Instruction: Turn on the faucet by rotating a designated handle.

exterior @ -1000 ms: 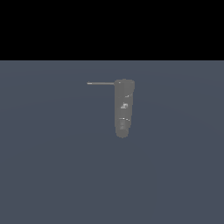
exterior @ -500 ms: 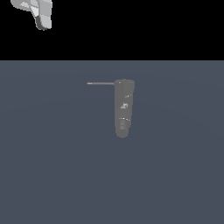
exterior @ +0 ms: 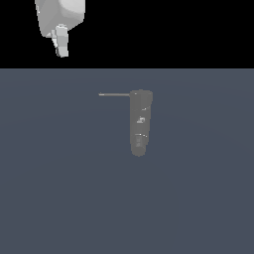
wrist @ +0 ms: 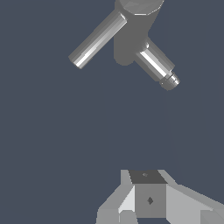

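Hand (exterior: pixel 61 47): high above and well apart from the faucet (exterior: pixel 140 121), toward the exterior view's left; holds nothing. Whether its fingers stand spread or pressed together cannot be told from either view.

Faucet: dark grey column standing alone on the tabletop (exterior: pixel 59 198). Handle (exterior: pixel 114 94): thin rod projecting sideways from the column's top end, toward the exterior view's left.

Judgement: approach not yet complete. Contact is best made near the handle's free tip, pushing across the rod.

Clearance: open tabletop all round the faucet; no obstruction visible.
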{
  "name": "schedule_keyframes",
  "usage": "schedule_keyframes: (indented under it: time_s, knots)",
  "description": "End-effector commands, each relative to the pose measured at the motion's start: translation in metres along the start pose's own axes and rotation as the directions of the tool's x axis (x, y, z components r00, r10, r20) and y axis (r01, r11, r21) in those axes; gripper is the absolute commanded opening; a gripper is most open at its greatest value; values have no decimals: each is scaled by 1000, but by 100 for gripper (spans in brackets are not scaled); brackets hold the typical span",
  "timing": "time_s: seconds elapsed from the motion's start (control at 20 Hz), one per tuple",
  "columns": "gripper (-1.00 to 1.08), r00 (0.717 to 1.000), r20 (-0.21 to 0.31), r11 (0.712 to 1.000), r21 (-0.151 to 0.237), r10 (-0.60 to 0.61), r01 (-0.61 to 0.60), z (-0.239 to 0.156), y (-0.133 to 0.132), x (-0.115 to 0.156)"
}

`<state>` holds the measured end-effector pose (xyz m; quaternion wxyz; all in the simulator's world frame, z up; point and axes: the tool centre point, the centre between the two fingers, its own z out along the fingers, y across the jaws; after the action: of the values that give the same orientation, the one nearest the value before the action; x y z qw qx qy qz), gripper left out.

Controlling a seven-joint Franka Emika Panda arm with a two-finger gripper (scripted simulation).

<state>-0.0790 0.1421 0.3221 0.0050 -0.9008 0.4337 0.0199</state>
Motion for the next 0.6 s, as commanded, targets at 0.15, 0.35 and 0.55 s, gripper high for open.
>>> schedule_keyframes:
  time_s: [0.15, 0.35, 0.55]
  knots:
    - [-100, 993, -4, 993, 5, 116, -116, 18, -24, 19]
    - [-100, 980, -7, 980, 9, 200, -200, 31, -39, 34]
    - [-100, 958, -11, 958, 12, 287, -287, 44, -54, 52]
